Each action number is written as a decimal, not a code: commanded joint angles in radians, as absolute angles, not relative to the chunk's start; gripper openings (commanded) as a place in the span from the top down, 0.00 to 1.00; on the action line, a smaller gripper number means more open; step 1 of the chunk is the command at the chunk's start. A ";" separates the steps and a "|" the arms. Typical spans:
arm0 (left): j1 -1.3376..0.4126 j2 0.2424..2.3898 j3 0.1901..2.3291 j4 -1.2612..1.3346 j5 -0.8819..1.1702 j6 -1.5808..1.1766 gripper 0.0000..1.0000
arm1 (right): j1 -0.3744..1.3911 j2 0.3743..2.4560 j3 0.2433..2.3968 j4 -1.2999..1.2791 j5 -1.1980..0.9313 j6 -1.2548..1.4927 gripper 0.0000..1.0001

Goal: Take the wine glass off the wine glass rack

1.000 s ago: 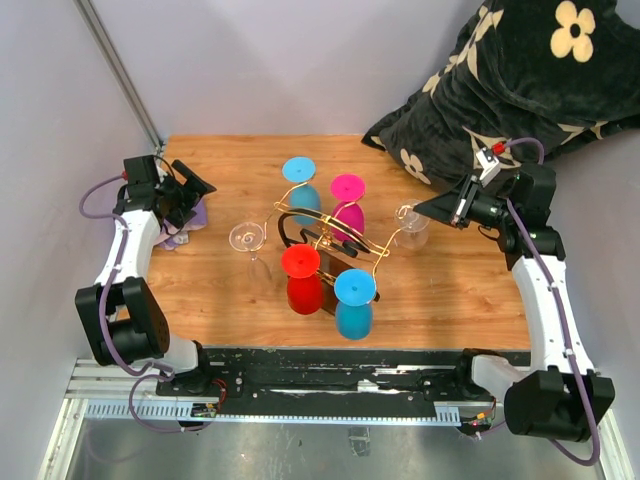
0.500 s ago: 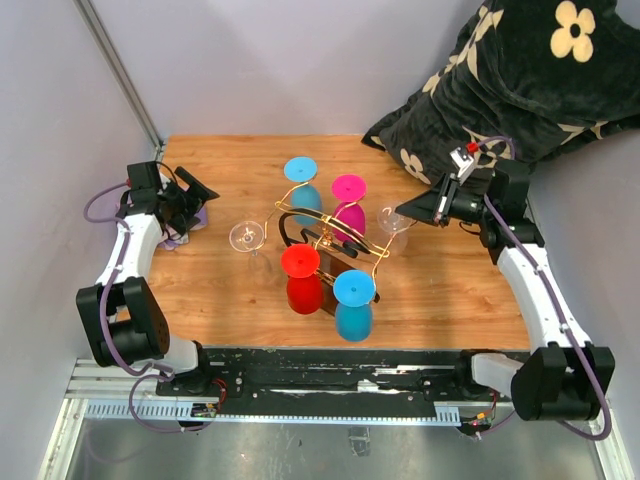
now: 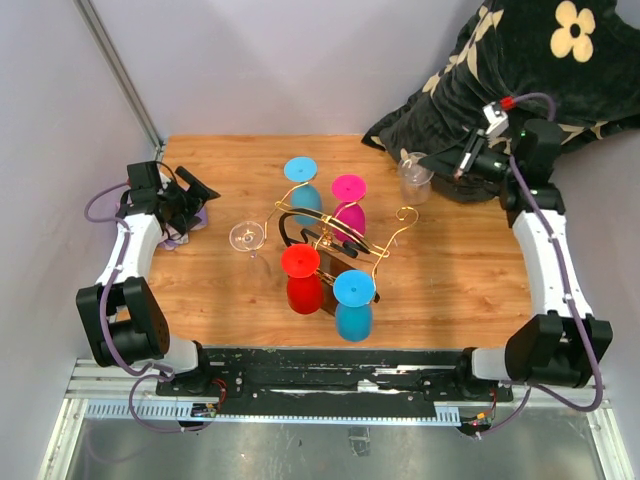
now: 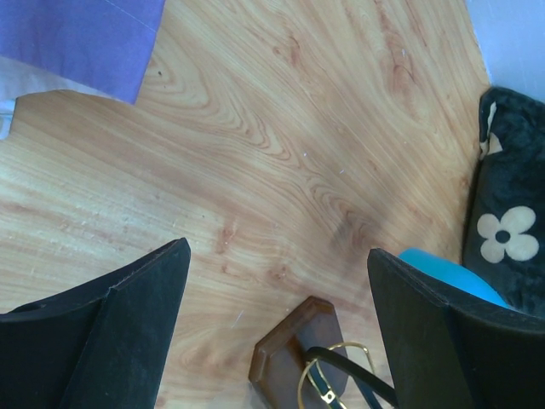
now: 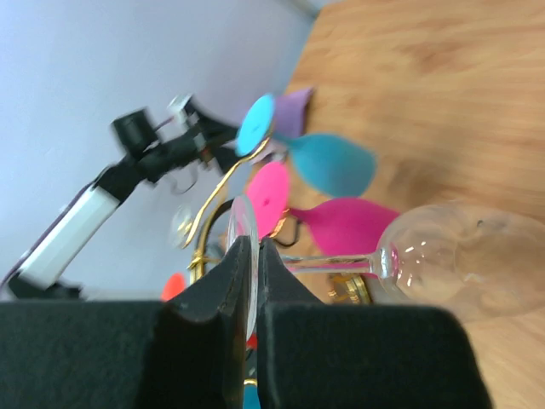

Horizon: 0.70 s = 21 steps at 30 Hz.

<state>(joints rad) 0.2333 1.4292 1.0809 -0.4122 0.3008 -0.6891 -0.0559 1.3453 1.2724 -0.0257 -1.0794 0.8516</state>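
The gold wire wine glass rack [image 3: 335, 240] stands mid-table on its dark brown base [image 4: 294, 358]. Several coloured glasses hang upside down on it: blue [image 3: 300, 185], pink [image 3: 348, 200], red [image 3: 302, 278], blue [image 3: 353, 303]. My right gripper [image 3: 450, 165] is shut on the foot of a clear wine glass [image 3: 414, 177], held in the air at the back right, clear of the rack. In the right wrist view the pads [image 5: 281, 281] pinch the foot rim [image 5: 243, 234]; the bowl [image 5: 477, 260] points right. Another clear glass [image 3: 246, 238] hangs on the rack's left arm. My left gripper [image 3: 195, 190] is open and empty.
A black pillow with cream flowers [image 3: 520, 70] lies at the table's back right corner, just behind my right gripper. A purple cloth [image 3: 190, 215] lies under my left gripper at the left edge. A grey post [image 3: 120, 70] rises at the back left.
My right gripper has pulled the clear glass off the rack's right arm and carried it up and back toward the pillow. The left arm has barely moved.
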 commanded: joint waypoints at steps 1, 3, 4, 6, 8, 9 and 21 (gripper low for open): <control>0.232 1.412 1.115 -0.391 0.336 -0.692 0.09 | -0.158 1.281 1.383 -0.419 -0.916 0.468 0.99; 0.232 1.408 1.115 -0.384 0.340 -0.688 0.09 | -0.159 1.241 1.407 -0.610 -0.706 0.305 0.99; 0.232 1.404 1.115 -0.386 0.337 -0.682 0.09 | -0.158 1.215 1.406 -0.665 -0.608 0.254 0.99; 0.232 1.393 1.116 -0.390 0.322 -0.670 0.09 | -0.139 1.185 1.397 -0.754 -0.410 0.171 0.99; 0.232 1.380 1.116 -0.397 0.306 -0.661 0.09 | -0.110 1.171 1.382 -0.820 -0.185 0.114 0.99; 0.232 1.371 1.115 -0.397 0.299 -0.659 0.09 | -0.095 1.172 1.371 -0.842 -0.070 0.097 0.99; 0.232 1.313 1.085 -0.380 0.328 -0.654 0.09 | 0.162 1.667 1.472 -1.131 1.017 0.241 0.99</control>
